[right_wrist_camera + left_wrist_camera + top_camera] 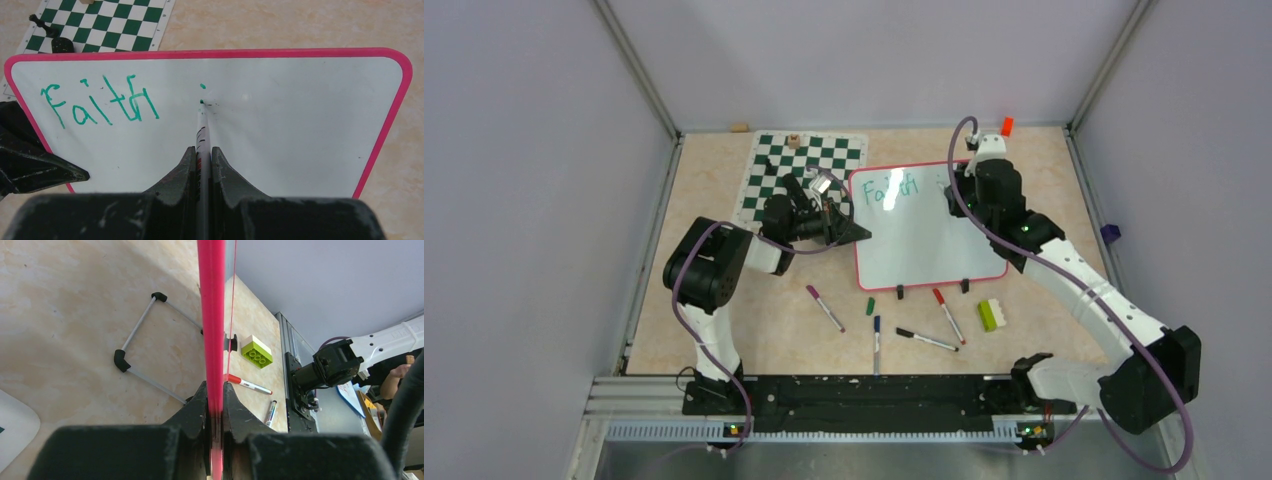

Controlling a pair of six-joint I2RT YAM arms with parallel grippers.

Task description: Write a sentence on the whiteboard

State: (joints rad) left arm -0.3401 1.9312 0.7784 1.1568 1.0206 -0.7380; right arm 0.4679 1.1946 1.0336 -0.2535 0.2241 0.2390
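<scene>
The whiteboard [924,235] lies mid-table, glossy white with a red-pink frame [210,52]. Teal marker text on it reads "Faith" [100,102], followed by a lone dot [202,86]; that is all of the sentence that shows. My right gripper [202,150] is shut on a white marker [202,130], whose tip touches the board just under the dot. From above, the right gripper [959,190] sits over the board's far right part. My left gripper [215,387] is shut on the board's pink frame edge [211,315], at the left side [856,232].
A green-and-white chess mat [804,165] with a few pieces lies beside the board's far left corner. Loose markers lie near the front: purple [825,307], blue [876,335], black [926,340], red [948,315]. There is also a lime brick [992,315]. A wire stand [145,345] props the board.
</scene>
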